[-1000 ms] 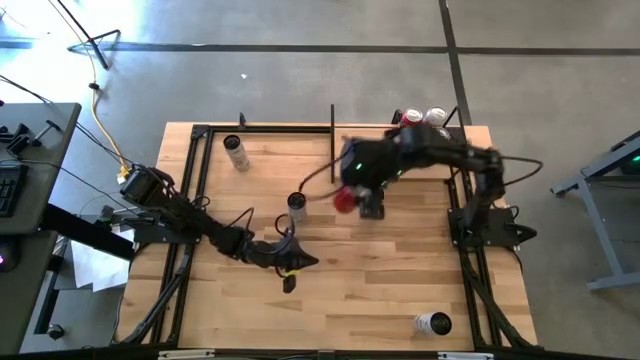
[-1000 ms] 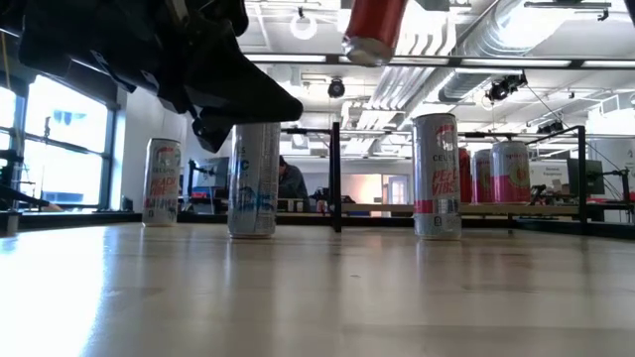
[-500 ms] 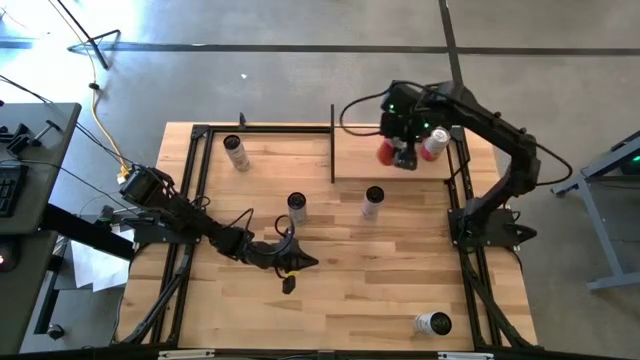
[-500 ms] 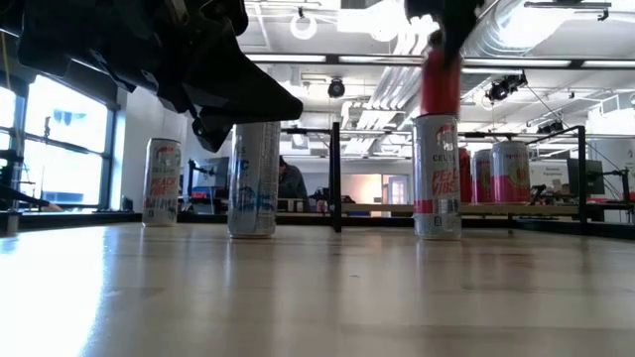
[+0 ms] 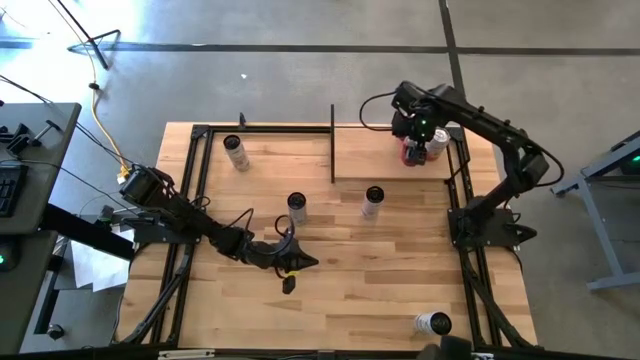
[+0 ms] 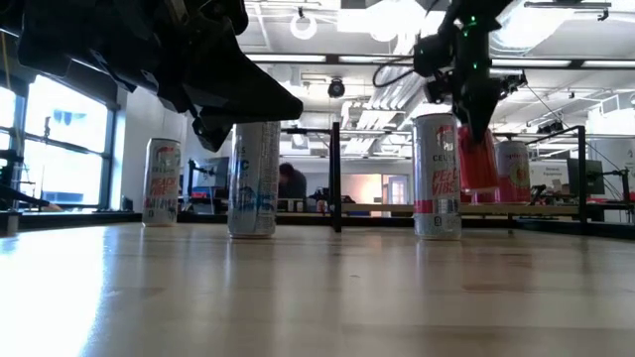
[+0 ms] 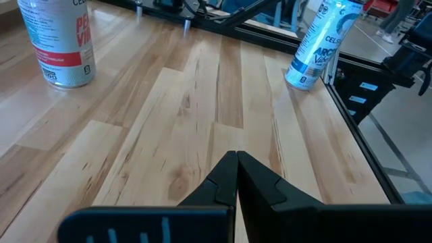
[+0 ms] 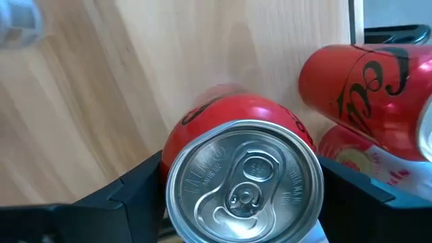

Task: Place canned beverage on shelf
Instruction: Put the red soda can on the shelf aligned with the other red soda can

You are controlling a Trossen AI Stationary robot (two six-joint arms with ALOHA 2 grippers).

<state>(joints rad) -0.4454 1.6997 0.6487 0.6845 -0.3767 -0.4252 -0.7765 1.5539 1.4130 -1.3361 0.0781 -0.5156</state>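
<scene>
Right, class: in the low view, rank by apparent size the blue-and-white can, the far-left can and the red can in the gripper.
1. blue-and-white can
2. far-left can and red can: similar, and camera distance differs, so unranked.

Robotics lab in an open industrial hall: exposed ceiling ducts (image 6: 516, 40), bare concrete floor (image 5: 300, 80), black-framed wooden table (image 5: 330, 290) (test-rig style), keyboard (image 5: 8, 185) on side desk, large window (image 6: 60, 149).
</scene>
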